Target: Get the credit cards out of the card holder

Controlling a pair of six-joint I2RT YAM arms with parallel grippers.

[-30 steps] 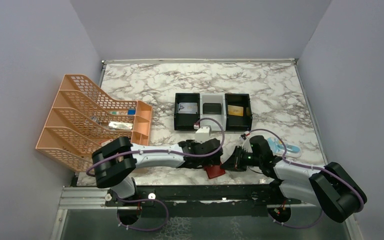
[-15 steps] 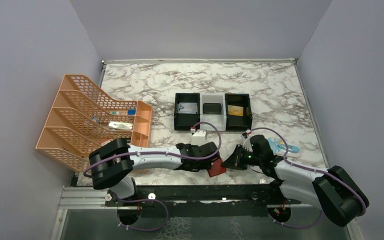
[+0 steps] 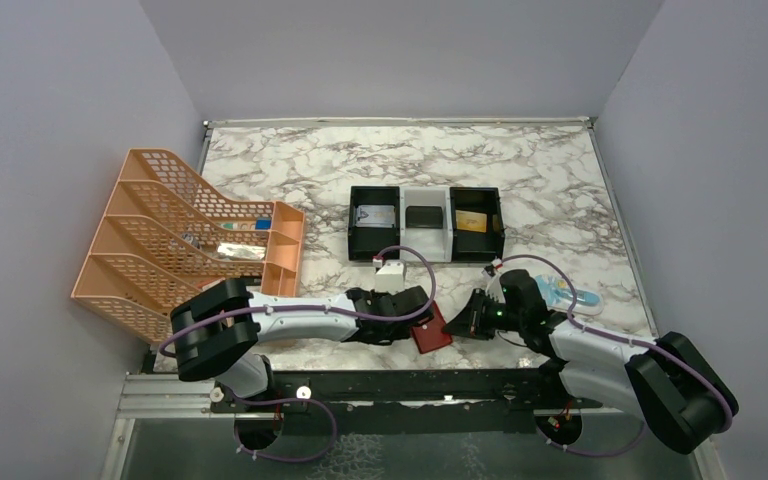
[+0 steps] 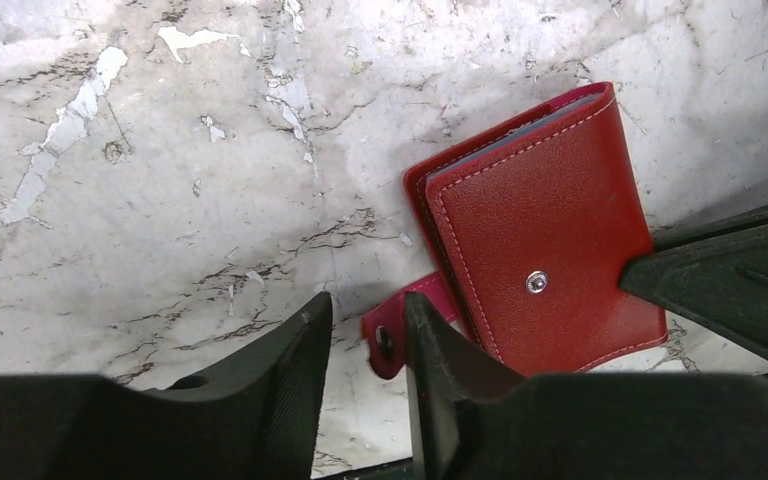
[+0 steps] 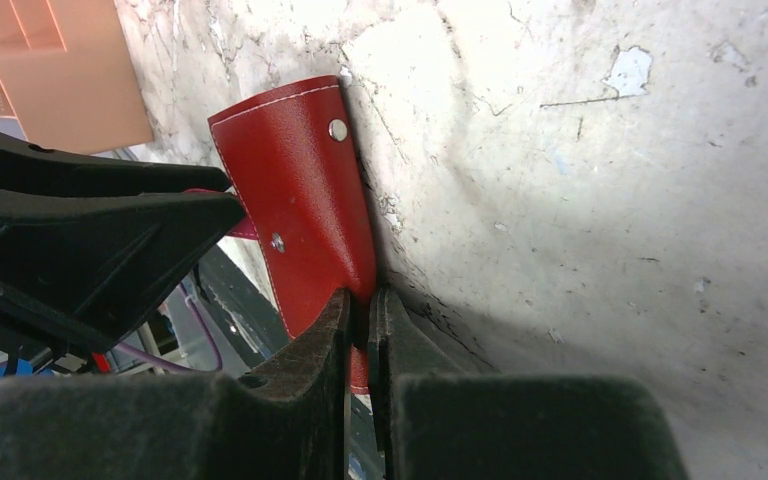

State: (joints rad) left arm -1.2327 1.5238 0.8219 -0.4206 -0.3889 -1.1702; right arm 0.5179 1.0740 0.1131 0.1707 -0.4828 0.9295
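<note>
We see a card holder (image 4: 545,260) of smooth, stitched leather-like material, its snap (image 4: 535,283) shiny metal. The table (image 4: 160,150) looks marbled and scuffed.

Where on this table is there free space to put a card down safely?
Free: the wide strip of table between the tray and the back wall; also the patch between tray and right wall. Crowded: the near edge, where the left gripper and right gripper meet at the card holder, blue packet close by.
</note>
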